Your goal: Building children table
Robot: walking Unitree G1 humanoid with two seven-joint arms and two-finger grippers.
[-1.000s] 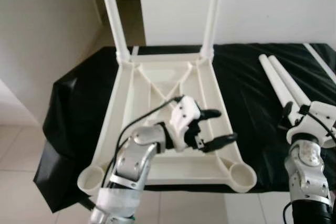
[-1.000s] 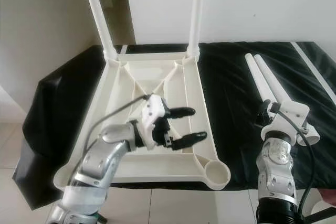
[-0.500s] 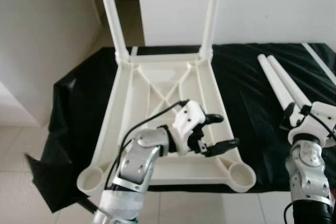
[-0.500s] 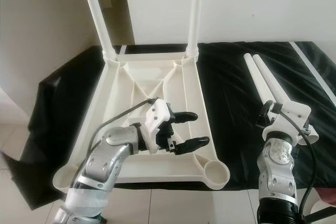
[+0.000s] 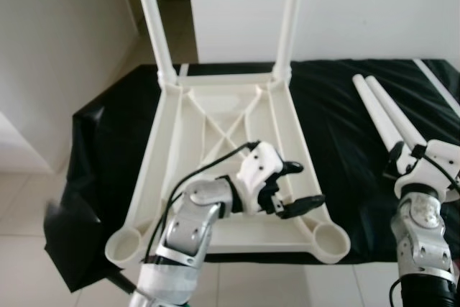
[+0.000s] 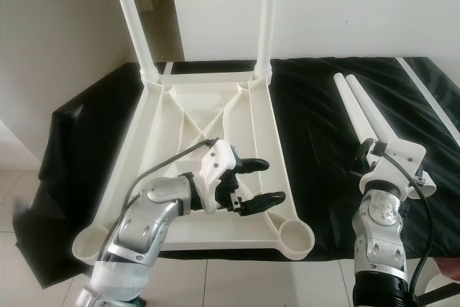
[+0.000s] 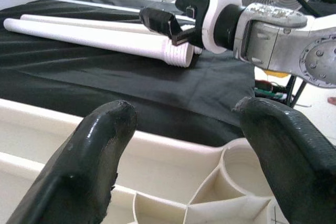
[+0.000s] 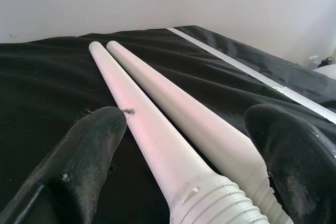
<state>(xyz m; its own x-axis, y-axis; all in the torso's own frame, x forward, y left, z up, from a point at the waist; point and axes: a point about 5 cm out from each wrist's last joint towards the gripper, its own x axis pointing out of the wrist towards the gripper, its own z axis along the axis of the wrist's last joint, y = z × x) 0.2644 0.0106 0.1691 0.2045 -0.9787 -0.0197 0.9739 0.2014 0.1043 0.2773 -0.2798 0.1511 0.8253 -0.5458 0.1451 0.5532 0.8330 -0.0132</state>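
The left gripper [image 5: 295, 186] is held with fingers apart over the upturned table top [image 5: 180, 149], centre of the frame, near its lower right socket [image 5: 332, 239]. The right gripper [image 8: 184, 145], at lower right, is spread around the threaded ends of two loose legs [image 5: 384, 114] lying on the black cloth [image 5: 338, 134].

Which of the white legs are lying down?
The two loose legs lying side by side on the black cloth by the right gripper. The other two legs stand upright in the tabletop.
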